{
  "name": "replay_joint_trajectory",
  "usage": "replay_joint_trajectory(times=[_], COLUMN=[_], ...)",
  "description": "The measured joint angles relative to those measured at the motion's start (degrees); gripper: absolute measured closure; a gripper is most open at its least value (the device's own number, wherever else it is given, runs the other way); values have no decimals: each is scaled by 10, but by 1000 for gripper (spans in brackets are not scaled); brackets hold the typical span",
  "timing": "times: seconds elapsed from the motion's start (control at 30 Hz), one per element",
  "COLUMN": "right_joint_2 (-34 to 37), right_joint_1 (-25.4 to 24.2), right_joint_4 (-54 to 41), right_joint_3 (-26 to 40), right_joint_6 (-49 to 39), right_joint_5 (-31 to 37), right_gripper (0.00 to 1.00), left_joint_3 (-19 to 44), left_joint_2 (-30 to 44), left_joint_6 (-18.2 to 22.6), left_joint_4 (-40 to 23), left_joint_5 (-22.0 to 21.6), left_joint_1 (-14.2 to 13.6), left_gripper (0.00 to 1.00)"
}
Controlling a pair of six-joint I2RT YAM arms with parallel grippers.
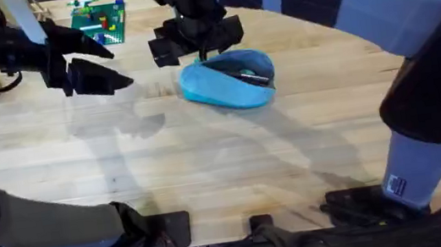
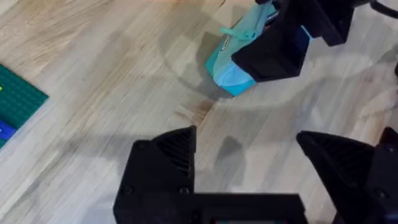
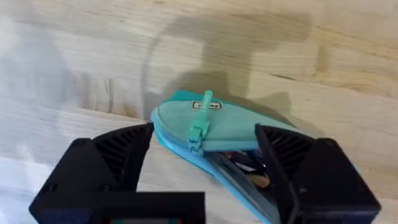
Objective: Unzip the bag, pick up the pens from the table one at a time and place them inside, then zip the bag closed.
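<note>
- Right arm rises large and dark close under the overhead camera and reaches across to the far middle of the table (image 1: 209,168).
- At its end, my right pincer (image 1: 196,37) hangs spread over the bag's (image 1: 228,81) far end.
- From the right wrist, both fingers (image 3: 106,168) stand wide apart, one on each side of that end, not touching the fabric.
- Bag lies flat on the wood at centre-far, partly unzipped; the teal pull tab (image 3: 200,127) rests on top near the closed end.
- Pens (image 1: 250,74) lie inside the open slit as dark sticks; I cannot tell their number.
- My left pincer (image 1: 89,68) is spread and holds nothing, above bare wood well apart from the bag on the left.
- Green brick plate (image 1: 99,22) lies at the far edge.
</note>
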Motion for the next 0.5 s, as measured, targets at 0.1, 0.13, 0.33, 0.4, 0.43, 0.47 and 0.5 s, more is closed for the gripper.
replay_joint_trajectory(times=[0.1, 0.13, 0.33, 0.4, 0.43, 0.47, 0.5], right_joint_2=[1, 1, 1, 1, 1, 1, 1], right_joint_1=[0, 0, -3, -3, -3, -3, -3], right_joint_4=[0, 0, 0, -2, -3, -4, -7], right_joint_3=[0, 0, 0, 0, 0, 0, 0], right_joint_6=[4, 6, 16, 22, 23, 23, 24], right_joint_5=[0, 0, 0, 0, 0, 0, 0], right_gripper=[11, 12, 30, 46, 46, 46, 46], left_joint_3=[0, 0, 0, 0, 0, 0, 0], left_joint_2=[0, 0, 0, 0, 0, 0, 0], left_joint_6=[0, 0, 0, 0, 0, 0, 0], left_joint_4=[0, 0, 0, 0, 0, 0, 0], left_joint_5=[0, 0, 0, 0, 0, 0, 0], left_joint_1=[0, 0, 0, 0, 0, 0, 0], left_gripper=[6, 6, 8, 6, 6, 6, 6])
